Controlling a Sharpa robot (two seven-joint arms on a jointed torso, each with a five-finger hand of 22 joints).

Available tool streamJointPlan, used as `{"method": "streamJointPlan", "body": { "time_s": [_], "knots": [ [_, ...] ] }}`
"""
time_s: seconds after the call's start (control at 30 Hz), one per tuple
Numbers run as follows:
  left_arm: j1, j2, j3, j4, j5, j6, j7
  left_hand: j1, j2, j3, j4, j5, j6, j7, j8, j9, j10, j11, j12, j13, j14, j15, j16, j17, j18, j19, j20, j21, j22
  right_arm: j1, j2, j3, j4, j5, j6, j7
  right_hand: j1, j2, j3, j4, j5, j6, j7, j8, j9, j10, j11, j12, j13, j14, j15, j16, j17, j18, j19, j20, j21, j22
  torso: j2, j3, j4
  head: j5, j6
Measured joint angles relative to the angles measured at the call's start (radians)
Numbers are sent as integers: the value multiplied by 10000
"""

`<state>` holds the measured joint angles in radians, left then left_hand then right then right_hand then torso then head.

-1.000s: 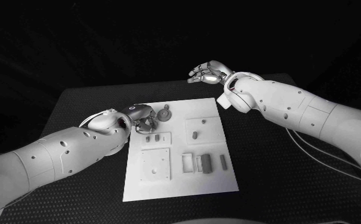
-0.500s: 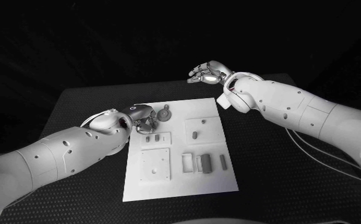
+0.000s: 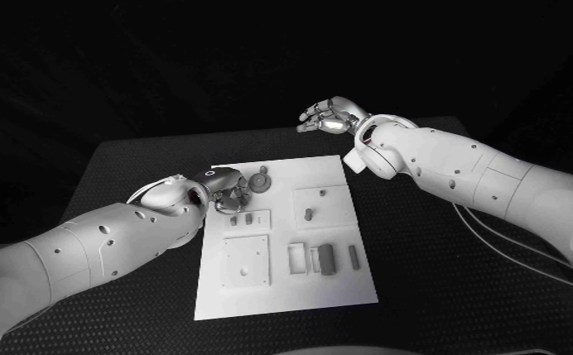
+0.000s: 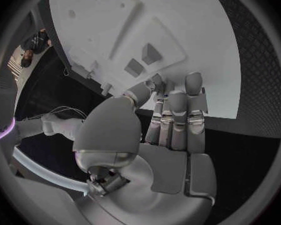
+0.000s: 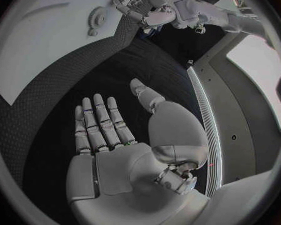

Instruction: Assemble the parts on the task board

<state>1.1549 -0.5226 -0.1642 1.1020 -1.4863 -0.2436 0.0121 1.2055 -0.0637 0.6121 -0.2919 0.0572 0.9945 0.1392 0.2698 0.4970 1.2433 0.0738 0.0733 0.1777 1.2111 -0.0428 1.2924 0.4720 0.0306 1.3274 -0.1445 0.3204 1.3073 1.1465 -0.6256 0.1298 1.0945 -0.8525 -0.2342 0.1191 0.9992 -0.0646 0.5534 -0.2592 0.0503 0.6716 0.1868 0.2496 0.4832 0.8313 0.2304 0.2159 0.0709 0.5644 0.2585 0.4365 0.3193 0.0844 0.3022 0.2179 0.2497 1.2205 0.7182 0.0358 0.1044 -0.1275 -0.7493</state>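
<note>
The white task board (image 3: 286, 293) lies in the middle of the black table. My left hand (image 3: 222, 190) reaches over its left edge near the far corner, beside a round grey part (image 3: 261, 181). In the left wrist view this hand (image 4: 168, 135) holds its fingers curled over the board (image 4: 115, 15), close to two small raised parts (image 4: 142, 59). The thumb lies against the nearest finger; whether anything is pinched there is hidden. My right hand (image 3: 331, 115) hangs above the table beyond the board's far edge. Its palm (image 5: 115, 150) is bare.
Two square raised plates (image 3: 247, 260) (image 3: 325, 204) and several small upright grey pieces (image 3: 325, 257) sit on the board. Black table (image 3: 454, 289) lies on all sides of it. In the right wrist view the left hand (image 5: 143, 7) and the round part (image 5: 98, 19) appear.
The left forearm has shifted slightly while its hand stays at the board's left edge. The right hand has not moved.
</note>
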Motion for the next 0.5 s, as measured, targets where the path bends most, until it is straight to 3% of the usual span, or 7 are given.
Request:
{"method": "streamJointPlan", "body": {
  "time_s": [0.23, 0.4, 0.5],
  "knots": [
    [-31, 0, -22, -36, 21, -77, 7, 62, -299, -25, 27, 7, -419, 127, -232, -143, -592, 93, -74, -112, -112, 141, 11, 60, -2, -47, 95, -27, 3, -1, 2, 0, 1, 0, 0, -3, 0, 0, 0, 0, 0, 0, 0, 0, -9, 0, 0, 0, 0, 0, 0, 0, 0, -1, 0, 0, 0, -1, -5, -3, 6, -12, -6],
    [-25, -10, -14, -57, 27, -100, -42, 63, -400, -90, 16, 7, -602, 146, -273, -193, -883, 43, -58, -260, -165, 275, 43, 74, 5, -30, 250, -40, 8, -2, 3, 0, 2, 0, 0, -3, 0, 0, 0, 0, 0, 0, 0, 0, -8, 0, 0, 0, 0, 0, 0, 0, 0, 0, 0, 0, 0, 8, -5, -2, 6, -2, -5],
    [-15, -25, -7, -85, 30, -100, -83, -33, -496, -245, 3, 76, -833, 154, -377, -237, -1106, 96, -87, -348, -237, 346, 43, 74, 166, -93, 356, -47, 7, -2, 2, 0, 2, 0, 0, -3, 0, 0, 0, 0, 0, 0, 0, 0, -8, 0, 0, 0, 0, 0, 0, 0, 0, 0, 0, 0, 0, 7, -5, -1, 6, 5, -9]
  ]
}}
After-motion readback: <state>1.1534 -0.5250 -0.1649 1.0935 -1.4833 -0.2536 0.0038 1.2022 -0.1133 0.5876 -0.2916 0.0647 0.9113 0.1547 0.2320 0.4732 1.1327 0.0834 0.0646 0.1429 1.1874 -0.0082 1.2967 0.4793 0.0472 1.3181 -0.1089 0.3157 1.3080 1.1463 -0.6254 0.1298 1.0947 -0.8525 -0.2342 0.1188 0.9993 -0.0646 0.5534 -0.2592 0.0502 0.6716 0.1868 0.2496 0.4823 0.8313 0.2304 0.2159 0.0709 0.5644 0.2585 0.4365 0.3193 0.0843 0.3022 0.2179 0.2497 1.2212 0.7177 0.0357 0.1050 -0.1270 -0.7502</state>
